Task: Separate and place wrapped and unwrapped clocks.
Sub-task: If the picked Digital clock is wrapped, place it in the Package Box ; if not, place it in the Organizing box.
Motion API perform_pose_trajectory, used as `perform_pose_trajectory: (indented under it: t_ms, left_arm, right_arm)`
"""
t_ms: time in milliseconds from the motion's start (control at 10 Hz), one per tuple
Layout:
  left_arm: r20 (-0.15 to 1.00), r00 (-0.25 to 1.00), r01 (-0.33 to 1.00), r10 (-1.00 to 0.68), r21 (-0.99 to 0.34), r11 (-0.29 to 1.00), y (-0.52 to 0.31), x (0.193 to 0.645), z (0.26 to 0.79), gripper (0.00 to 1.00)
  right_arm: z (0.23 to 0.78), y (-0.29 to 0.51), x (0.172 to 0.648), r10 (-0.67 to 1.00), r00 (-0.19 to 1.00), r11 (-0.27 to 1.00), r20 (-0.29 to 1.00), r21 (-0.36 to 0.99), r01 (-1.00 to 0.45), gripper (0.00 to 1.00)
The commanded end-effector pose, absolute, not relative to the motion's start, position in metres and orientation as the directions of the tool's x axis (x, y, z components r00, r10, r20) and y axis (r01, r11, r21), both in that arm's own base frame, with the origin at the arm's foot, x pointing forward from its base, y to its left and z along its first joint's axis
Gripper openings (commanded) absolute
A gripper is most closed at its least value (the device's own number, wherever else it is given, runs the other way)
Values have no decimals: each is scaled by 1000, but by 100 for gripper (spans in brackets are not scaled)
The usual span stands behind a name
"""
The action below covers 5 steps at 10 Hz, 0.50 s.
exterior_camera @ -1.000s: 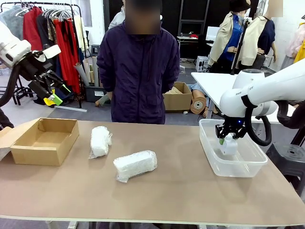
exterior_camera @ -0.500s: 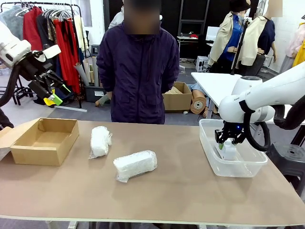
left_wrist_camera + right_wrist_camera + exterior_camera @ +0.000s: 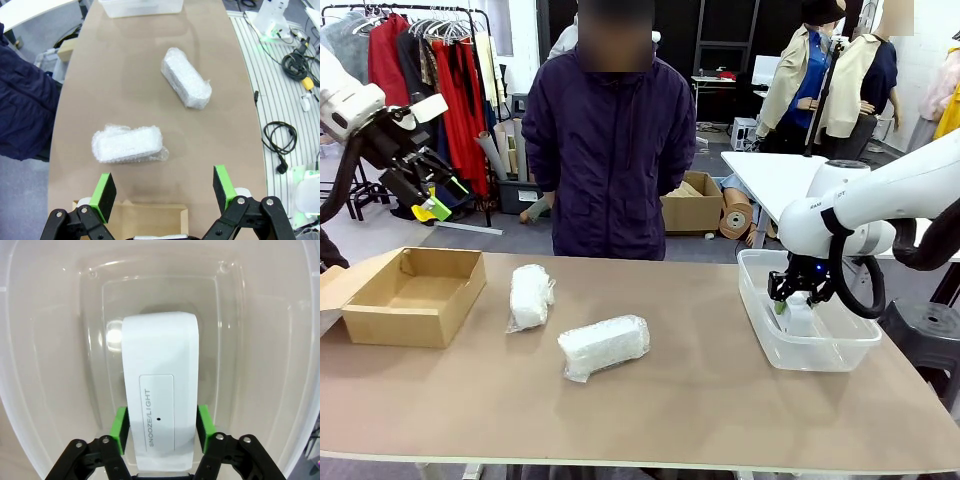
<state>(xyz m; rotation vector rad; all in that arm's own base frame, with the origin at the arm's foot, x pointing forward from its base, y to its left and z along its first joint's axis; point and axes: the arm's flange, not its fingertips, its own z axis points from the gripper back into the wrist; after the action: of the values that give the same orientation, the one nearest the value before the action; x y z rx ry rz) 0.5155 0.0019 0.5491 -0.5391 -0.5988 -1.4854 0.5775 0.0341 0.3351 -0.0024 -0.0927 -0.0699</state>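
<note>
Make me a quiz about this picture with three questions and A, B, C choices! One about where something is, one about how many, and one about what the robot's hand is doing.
1. Where is the bare smooth white rectangular clock?
A. Inside the clear plastic tub
B. On the floor
C. On a chair

2. How many lumpy white bubble-wrapped bundles lie on the brown table?
A. One
B. Two
C. Five

3. How is the robot's left hand?
A. Shut on a bundle
B. Shut on a cable
C. Open, holding nothing

Answers:
1 A: the right wrist view shows the tub's clear walls all round the clock.
2 B: one bundle lies nearer the person, the other nearer the robot.
3 C: its green pads stand wide apart above the table with nothing between them.
</note>
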Motion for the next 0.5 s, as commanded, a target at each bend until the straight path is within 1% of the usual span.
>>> perform_pose_trajectory:
  t_ms: [0, 400]
  left_arm:
    - [666, -10, 999, -746, 35, 18, 2, 513, 551, 100]
    - [666, -10, 999, -746, 35, 18, 2, 513, 551, 100]
  right_arm:
    - [349, 34, 569, -81, 994, 997, 75, 20, 80, 100]
    - [378, 33, 563, -56, 997, 998, 56, 34, 54, 100]
